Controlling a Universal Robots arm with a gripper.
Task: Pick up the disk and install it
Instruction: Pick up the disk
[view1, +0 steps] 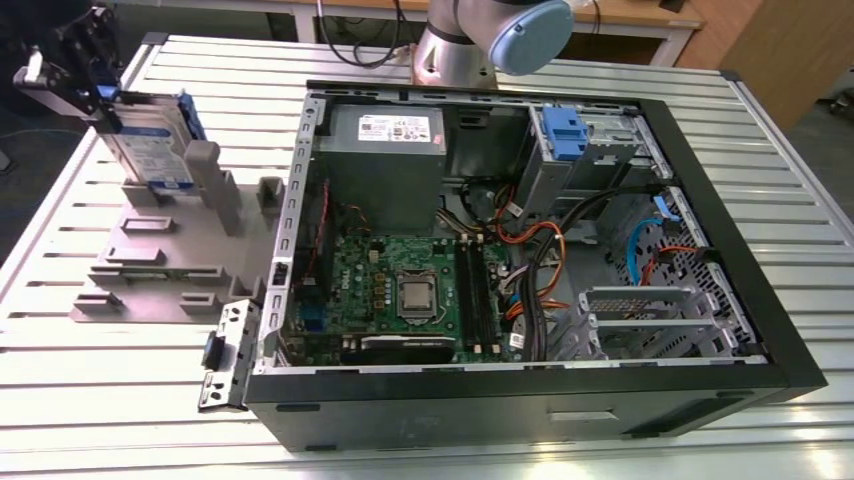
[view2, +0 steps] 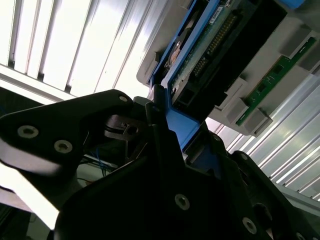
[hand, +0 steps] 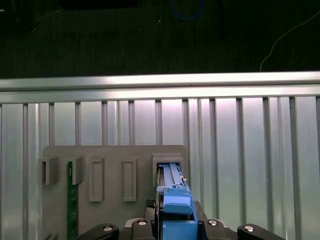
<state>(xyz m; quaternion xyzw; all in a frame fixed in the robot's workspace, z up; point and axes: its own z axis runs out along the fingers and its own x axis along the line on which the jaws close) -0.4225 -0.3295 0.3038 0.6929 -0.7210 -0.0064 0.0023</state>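
**A:** where's the disk (view1: 144, 140) vs the jaws?

**B:** right under them, standing on edge in the grey stand (view1: 150, 268), long axis vertical. Jaws look clamped on its top blue rail.

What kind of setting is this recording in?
Probably a robotics lab or workshop bench for computer assembly: a slatted aluminium table carries an open desktop computer case, a grey slotted stand holds the disk upright beside it, and a robot arm stands behind the case.
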